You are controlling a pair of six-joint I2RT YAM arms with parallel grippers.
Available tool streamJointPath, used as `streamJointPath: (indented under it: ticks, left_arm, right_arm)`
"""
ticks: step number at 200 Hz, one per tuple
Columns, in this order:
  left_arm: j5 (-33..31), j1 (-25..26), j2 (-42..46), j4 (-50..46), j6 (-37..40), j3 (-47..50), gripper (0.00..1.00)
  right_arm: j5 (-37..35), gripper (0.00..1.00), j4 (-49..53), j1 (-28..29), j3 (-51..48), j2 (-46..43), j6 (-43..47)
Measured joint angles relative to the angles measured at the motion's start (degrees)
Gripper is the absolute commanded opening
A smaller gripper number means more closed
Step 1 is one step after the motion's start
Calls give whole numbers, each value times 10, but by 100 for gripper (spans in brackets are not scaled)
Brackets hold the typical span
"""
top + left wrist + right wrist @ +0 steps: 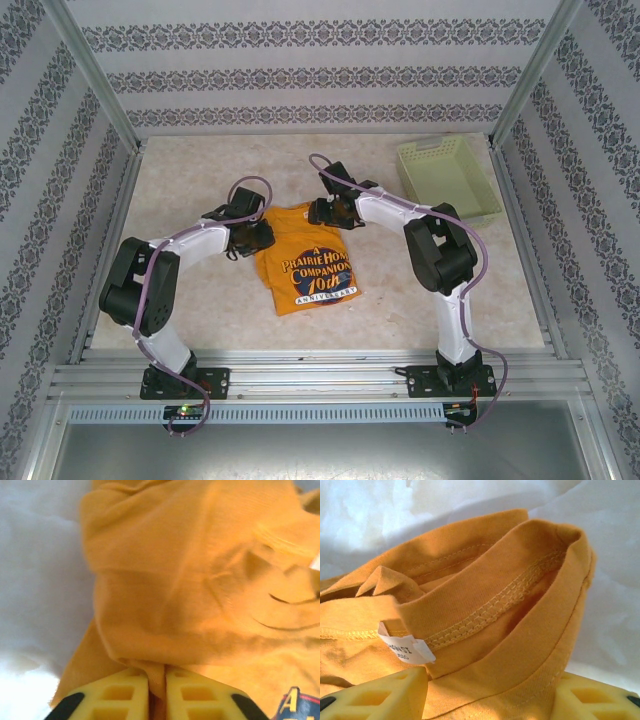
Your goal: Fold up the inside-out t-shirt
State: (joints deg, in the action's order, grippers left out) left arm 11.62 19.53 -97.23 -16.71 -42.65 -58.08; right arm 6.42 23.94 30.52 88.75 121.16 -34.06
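T-shirt (308,262) lies bunched at the centre of the desk (420,295), printed graphic facing up, collar toward the far side. Left claw (252,238) sits at the shirt's left edge; the left wrist view shows its jaws nearly together, pinching a fold of orange cloth. Right claw (322,212) is at the collar (520,595), jaws well apart and straddling the neckband beside the white label (402,650), not clamped. A pale green basket (448,178) stands well apart at far right.

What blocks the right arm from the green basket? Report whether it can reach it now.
Probably yes: the basket lies right of the right gripper, bare table between, and the open jaws only straddle the t-shirt collar.
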Motion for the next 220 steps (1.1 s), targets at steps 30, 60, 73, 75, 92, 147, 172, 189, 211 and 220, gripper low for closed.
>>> streamJointPath:
  ticks: [30, 60, 73, 75, 92, 147, 172, 189, 211, 220]
  left_arm:
    - [19, 14, 16, 10, 0, -9, 4]
    - [29, 38, 42, 16, 0, -26, 5]
    - [38, 48, 57, 31, 2, -27, 4]
    - [40, 49, 59, 33, 2, -27, 4]
    - [55, 50, 75, 75, 2, -16, 4]
    - [107, -46, 47, 255, -28, 123, 16]
    - [104, -74, 4, 261, -33, 141, 30]
    - [90, -75, 4, 259, -30, 140, 44]
    - [59, -75, 23, 228, -22, 134, 62]
    - [45, -74, 38, 207, -21, 132, 65]
  right_arm:
    - [-1, 58, -2, 0, -3, 0, 0]
    - [-4, 58, -2, 0, -9, 0, 0]
    - [-6, 58, -2, 0, -11, 0, 0]
    - [-6, 58, -2, 0, -11, 0, 0]
    - [-6, 58, -2, 0, -13, 0, 0]
    - [-8, 58, -7, 0, -32, 0, 0]
    - [-8, 58, -9, 0, -35, -3, 0]
    - [-9, 58, -10, 0, -38, -5, 0]
    - [-10, 58, -11, 0, -39, -8, 0]
    - [-10, 58, -11, 0, -40, -10, 0]
